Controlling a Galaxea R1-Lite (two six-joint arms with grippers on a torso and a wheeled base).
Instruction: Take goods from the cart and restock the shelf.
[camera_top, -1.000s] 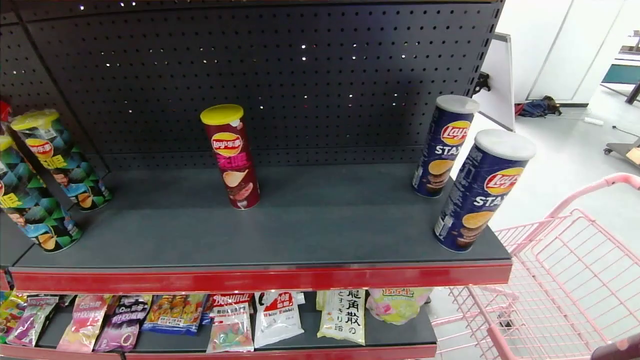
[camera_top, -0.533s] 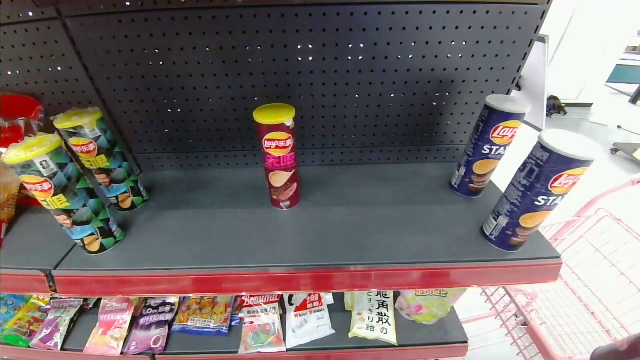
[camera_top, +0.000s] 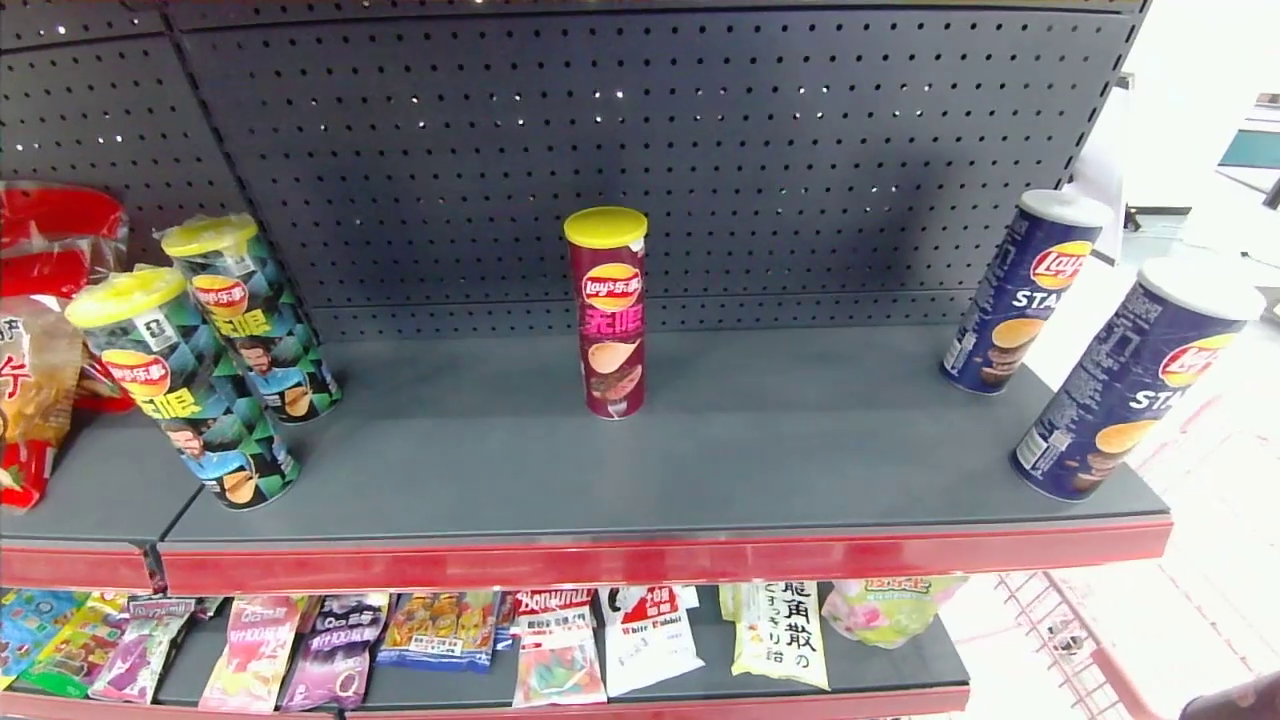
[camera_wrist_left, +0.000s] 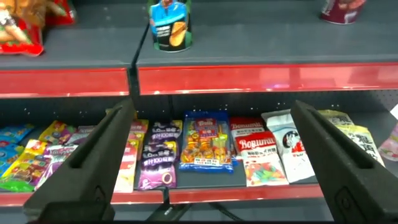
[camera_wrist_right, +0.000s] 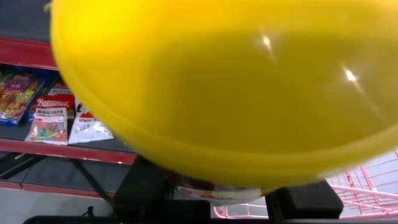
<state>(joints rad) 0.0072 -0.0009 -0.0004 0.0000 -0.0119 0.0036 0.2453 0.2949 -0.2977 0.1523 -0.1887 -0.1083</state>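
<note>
Facing the matte grey shelf (camera_top: 760, 450) and its perforated back panel (camera_top: 700, 120), we hold our left end effector (camera_wrist_left: 212, 106) spread wide and empty before glossy snack bags (camera_wrist_left: 205, 143), while our right end effector (camera_wrist_right: 224, 194) clamps a cylindrical yellow-lidded can (camera_wrist_right: 217, 93) near the pink wire cart (camera_wrist_right: 367, 186)

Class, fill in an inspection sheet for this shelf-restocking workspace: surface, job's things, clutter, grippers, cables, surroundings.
Surface: dark upper shelf with a red front edge.
Job's things: maroon can upright mid-shelf; blue cans, two, at the right end; green-patterned cans, two, at the left; yellow-lidded can in the right gripper.
Clutter: snack bags on the lower shelf; red bags far left.
Grippers: left gripper open, empty, facing the shelves; right gripper shut on the yellow-lidded can.
Cables: nothing seen.
Surroundings: pegboard back; pink cart to the right.
</note>
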